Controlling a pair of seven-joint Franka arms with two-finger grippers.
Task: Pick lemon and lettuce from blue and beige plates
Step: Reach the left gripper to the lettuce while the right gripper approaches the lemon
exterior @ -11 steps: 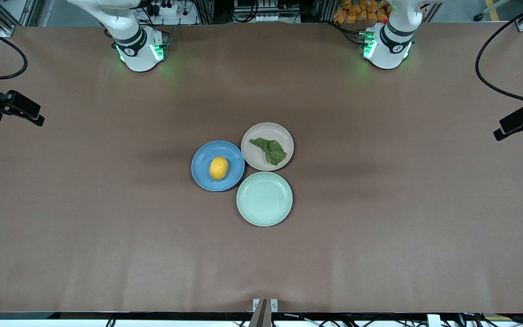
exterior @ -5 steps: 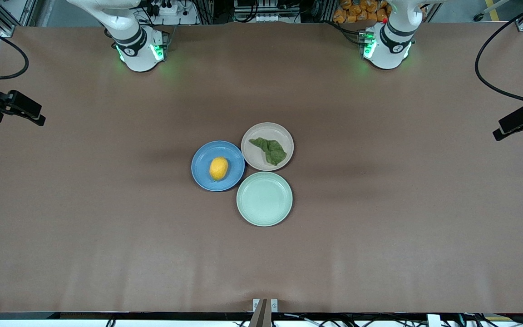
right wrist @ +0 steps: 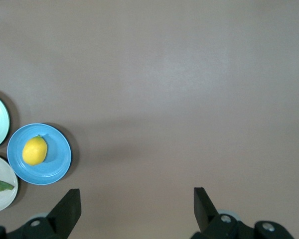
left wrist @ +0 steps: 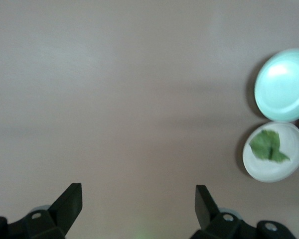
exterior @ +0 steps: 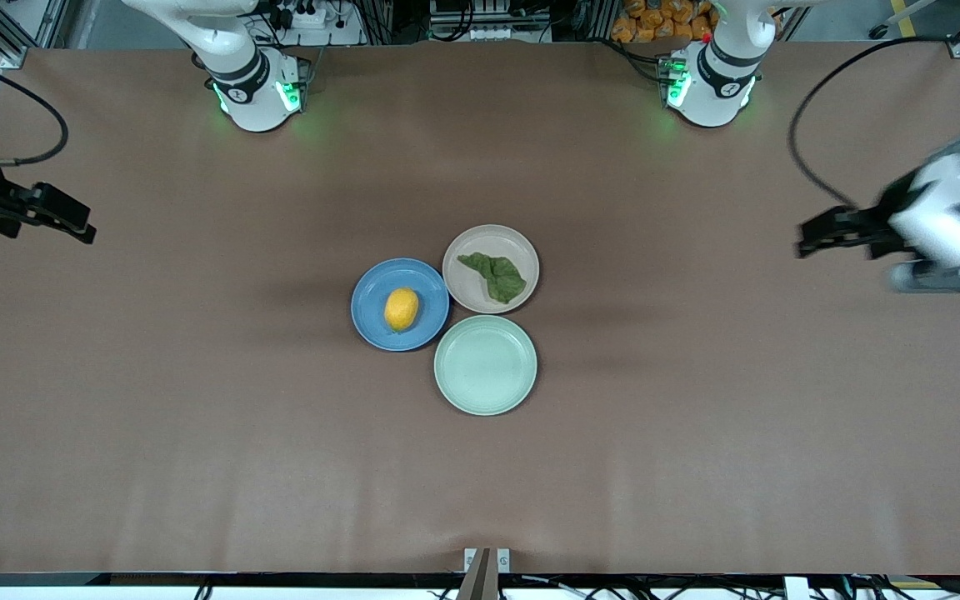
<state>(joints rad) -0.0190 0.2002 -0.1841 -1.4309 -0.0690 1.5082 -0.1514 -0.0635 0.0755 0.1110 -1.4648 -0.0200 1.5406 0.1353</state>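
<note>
1. Lemon (exterior: 401, 309) lies on the blue plate (exterior: 372, 321), centre of the front frame; lettuce (exterior: 495, 276) lies on the beige plate (exterior: 465, 287) touching it.
2. Nothing is picked yet; both grasps remain.
3. Left pincer (exterior: 813, 235), at that frame's right edge, is spread wide over bare worktop (exterior: 697, 433).
4. Right pincer (exterior: 80, 227), at the left edge, is equally spread, well apart from the plates.

My left gripper (left wrist: 138, 205) hangs over bare brown table (left wrist: 114, 99), fingers (left wrist: 70, 201) spread wide apart, nothing btwn them. Off to one edge: lettuce (left wrist: 268, 146) lying on the beige plate (left wrist: 274, 169), w/ a mint-green plate (left wrist: 283, 85) just beside it, nearly touching.
</note>
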